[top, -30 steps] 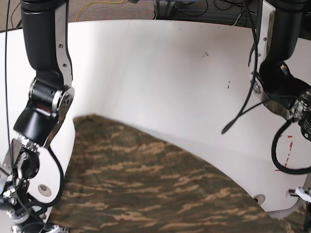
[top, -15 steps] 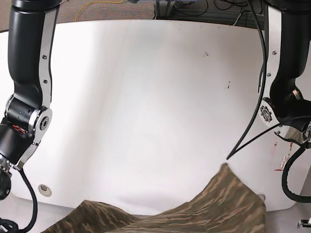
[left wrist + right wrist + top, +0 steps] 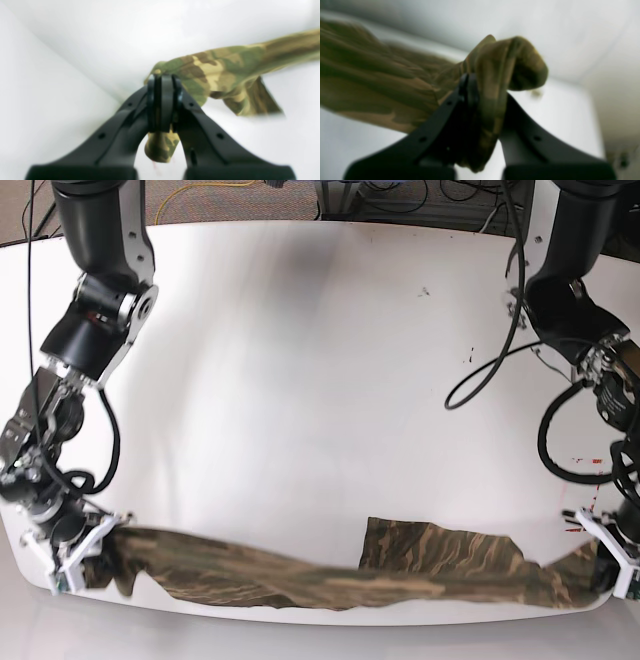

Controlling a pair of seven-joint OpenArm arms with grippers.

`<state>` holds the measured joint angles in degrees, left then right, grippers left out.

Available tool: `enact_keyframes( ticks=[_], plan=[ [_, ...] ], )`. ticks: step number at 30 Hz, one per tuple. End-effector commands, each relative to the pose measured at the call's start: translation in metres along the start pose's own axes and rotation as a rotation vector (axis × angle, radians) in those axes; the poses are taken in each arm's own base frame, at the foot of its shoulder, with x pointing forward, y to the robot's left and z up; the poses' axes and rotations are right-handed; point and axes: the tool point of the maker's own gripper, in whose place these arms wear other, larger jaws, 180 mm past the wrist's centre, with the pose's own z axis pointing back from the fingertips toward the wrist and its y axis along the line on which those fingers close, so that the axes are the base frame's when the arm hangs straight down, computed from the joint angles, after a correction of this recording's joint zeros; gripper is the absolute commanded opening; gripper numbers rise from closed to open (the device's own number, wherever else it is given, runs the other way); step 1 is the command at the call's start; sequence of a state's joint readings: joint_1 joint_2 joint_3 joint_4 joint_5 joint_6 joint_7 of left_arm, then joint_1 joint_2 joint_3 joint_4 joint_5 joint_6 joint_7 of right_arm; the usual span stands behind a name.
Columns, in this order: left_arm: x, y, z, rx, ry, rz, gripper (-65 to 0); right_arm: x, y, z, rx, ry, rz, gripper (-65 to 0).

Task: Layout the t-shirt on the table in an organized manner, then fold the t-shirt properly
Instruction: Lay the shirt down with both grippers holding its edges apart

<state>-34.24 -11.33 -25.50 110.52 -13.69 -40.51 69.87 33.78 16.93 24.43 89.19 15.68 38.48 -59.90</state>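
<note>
While the t-shirt (image 3: 330, 585) stretches along the desk's (image 3: 300, 380) near edge, each pincer grips one end. Left pincer (image 3: 163, 80) pinches camouflage cloth; right pincer (image 3: 480, 82) clamps a bunched fold.

It looked like a robotics lab: cables (image 3: 420, 198) trailed over carpet at the frame's top, behind the white table (image 3: 320, 360).

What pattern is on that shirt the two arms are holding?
Camouflage: the t-shirt has olive green, brown and tan patches, seen best in the left wrist view.
</note>
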Motion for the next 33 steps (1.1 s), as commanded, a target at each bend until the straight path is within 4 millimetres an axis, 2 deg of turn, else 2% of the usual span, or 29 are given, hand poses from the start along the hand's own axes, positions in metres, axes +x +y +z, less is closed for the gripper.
enact_keyframes(
  ticks=[1, 3, 4, 7, 12, 16, 19, 23, 28, 33],
  plan=[
    [-0.023, 0.001, 0.006, 0.022, 0.050, -0.009, -64.2, -0.016, 0.000, 0.008, -0.017, -0.009, -0.013, -63.4],
    [-0.053, -0.007, 0.009, 0.007, 0.116, 0.002, -64.3, -0.048, 0.010, 0.007, 0.005, 0.028, -0.037, -63.4],
    [-0.079, -0.013, 0.014, -0.005, 0.175, 0.013, -64.3, -0.071, 0.019, 0.008, 0.024, 0.050, -0.055, -63.4],
    [-0.126, -0.017, 0.028, -0.009, 0.282, 0.043, -64.4, -0.119, 0.036, 0.013, 0.047, 0.111, -0.102, -63.4],
    [-0.190, -0.028, 0.055, -0.027, 0.440, 0.064, -64.4, -0.177, 0.063, 0.025, 0.087, 0.196, -0.149, -63.4],
    [-0.230, -0.040, 0.079, -0.052, 0.551, 0.064, -64.4, -0.210, 0.078, 0.037, 0.104, 0.239, -0.179, -63.4],
    [-0.252, -0.047, 0.094, -0.071, 0.615, 0.062, -64.4, -0.227, 0.085, 0.045, 0.111, 0.267, -0.190, -63.4],
    [-0.271, -0.055, 0.108, -0.096, 0.674, 0.057, -64.4, -0.242, 0.090, 0.053, 0.117, 0.301, -0.196, -63.4],
    [-0.282, -0.061, 0.118, -0.113, 0.696, 0.052, -64.4, -0.260, 0.098, 0.063, 0.127, 0.342, -0.207, -63.4],
    [-0.284, -0.066, 0.121, -0.126, 0.673, 0.048, -64.3, -0.274, 0.109, 0.069, 0.140, 0.369, -0.229, -63.3]
  ],
)
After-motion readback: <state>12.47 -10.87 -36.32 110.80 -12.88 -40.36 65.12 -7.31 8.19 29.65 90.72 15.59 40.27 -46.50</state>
